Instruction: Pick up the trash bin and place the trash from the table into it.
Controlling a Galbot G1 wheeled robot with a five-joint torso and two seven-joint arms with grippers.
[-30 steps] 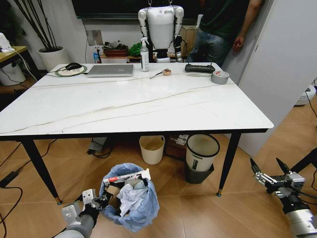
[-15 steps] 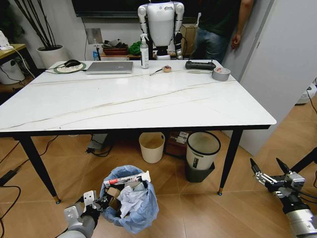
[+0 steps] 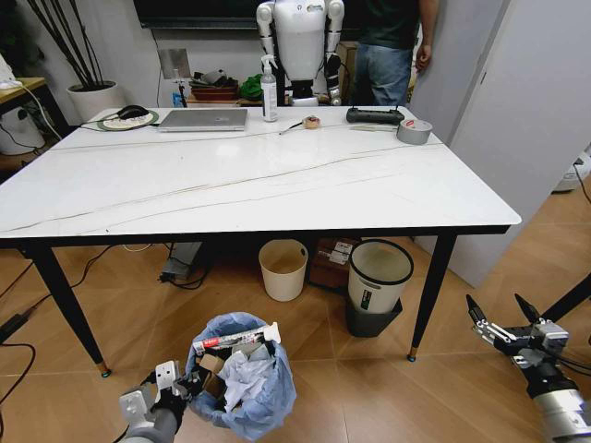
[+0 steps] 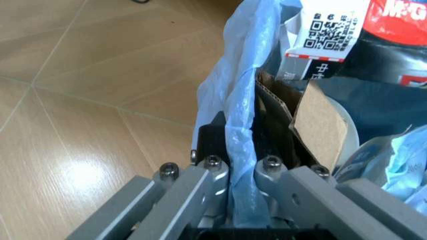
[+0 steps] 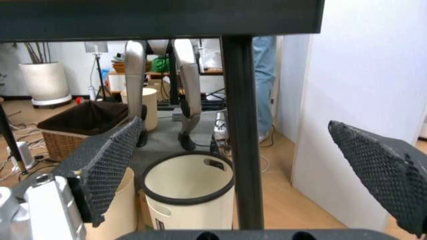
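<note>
Left pincer [image 3: 181, 386] is seen in the head view at the trash bin [image 3: 242, 378], on the floor before the surface [image 3: 277, 175]; right pincer [image 3: 503, 325] hangs spread, empty. In the left wrist view, fingers [image 4: 200, 192] are clamped on thin liner, which might tear or slip when lifted.

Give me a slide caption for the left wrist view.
Left gripper fingers pinching the trash bin liner rim, litter packed inside.

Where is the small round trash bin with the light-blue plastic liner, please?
In the head view, the trash bin sits on the wooden floor before the white table, toward the robot's left, its liner pinched by the left gripper.
</note>
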